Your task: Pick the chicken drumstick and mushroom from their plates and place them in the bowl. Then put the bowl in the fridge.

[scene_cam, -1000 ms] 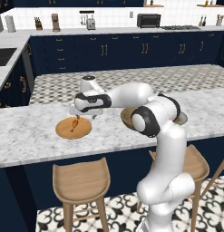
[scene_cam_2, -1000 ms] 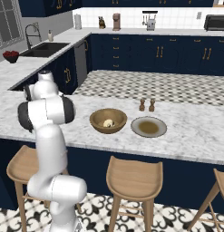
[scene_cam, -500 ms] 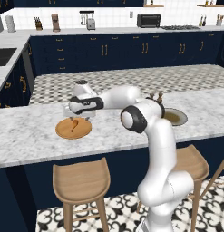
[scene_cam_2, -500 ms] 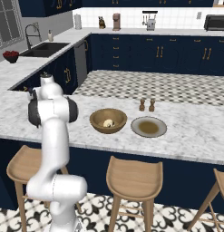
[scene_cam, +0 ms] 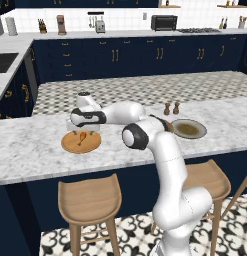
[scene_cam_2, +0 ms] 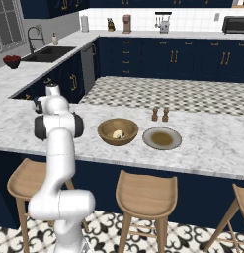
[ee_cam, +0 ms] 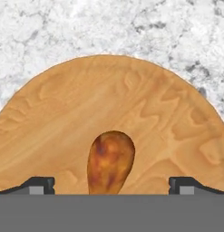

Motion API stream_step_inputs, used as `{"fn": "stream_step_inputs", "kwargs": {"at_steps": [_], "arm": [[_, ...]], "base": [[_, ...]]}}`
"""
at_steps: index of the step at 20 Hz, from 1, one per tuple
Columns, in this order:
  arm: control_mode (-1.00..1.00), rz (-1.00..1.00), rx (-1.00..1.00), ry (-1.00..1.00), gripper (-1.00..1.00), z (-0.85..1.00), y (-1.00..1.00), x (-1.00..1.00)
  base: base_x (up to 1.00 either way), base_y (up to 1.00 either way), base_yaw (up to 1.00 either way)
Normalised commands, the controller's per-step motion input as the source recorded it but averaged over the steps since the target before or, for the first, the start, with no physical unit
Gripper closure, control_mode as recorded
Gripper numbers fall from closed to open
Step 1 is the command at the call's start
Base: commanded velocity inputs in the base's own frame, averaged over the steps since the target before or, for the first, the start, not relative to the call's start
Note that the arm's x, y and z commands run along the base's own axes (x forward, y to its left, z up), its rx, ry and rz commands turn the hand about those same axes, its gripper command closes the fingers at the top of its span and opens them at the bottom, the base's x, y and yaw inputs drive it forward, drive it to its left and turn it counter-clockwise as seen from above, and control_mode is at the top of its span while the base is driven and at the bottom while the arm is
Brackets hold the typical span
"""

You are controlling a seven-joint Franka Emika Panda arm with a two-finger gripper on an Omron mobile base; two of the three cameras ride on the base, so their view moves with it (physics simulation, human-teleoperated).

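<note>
A golden-brown chicken drumstick [ee_cam: 111,161] lies on the flat wooden plate [ee_cam: 131,90], thick end toward the plate's rim. My gripper [ee_cam: 112,186] is open and hangs right over it, one fingertip [ee_cam: 41,185] on each side, not touching it. From the left base camera the gripper [scene_cam: 85,130] hovers just above the drumstick [scene_cam: 81,137] on the wooden plate [scene_cam: 70,145]. The pale mushroom [scene_cam_2: 118,134] sits inside the deep wooden bowl [scene_cam_2: 118,142]. To the bowl's right, the grey-rimmed plate [scene_cam_2: 145,138] holds nothing. The fridge is out of view.
Two small brown shakers [scene_cam_2: 160,114] stand behind the bowl and grey plate on the marble island [scene_cam_2: 212,148]. Wooden stools [scene_cam_2: 145,188] line the island's near side. My arm [scene_cam: 145,135] stretches across the counter in front of the bowl.
The arm has lowered further over the wooden plate. The gripper now sits closer above the drumstick, still open.
</note>
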Motion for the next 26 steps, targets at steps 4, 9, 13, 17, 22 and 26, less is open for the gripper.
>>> {"fn": "stream_step_inputs", "kwargs": {"at_steps": [4,9,13,17,22,26], "arm": [[-1.00,0.00,0.00,0.04,-1.00,-0.29,0.00,0.00],[-1.00,0.00,0.00,0.02,-1.00,-0.33,0.00,0.00],[-1.00,0.00,0.00,0.00,1.00,-0.32,0.00,0.00],[-1.00,0.00,0.00,0.00,1.00,0.00,0.00,0.02],[-1.00,0.00,0.00,0.00,1.00,0.29,-0.17,-0.11],[-1.00,0.00,0.00,0.01,1.00,0.91,-0.51,-0.16]], "base": [[0.00,0.00,0.00],[0.00,0.00,0.00],[0.00,0.00,0.00],[0.00,0.00,0.00],[0.00,0.00,0.00],[0.00,0.00,0.00]]}}
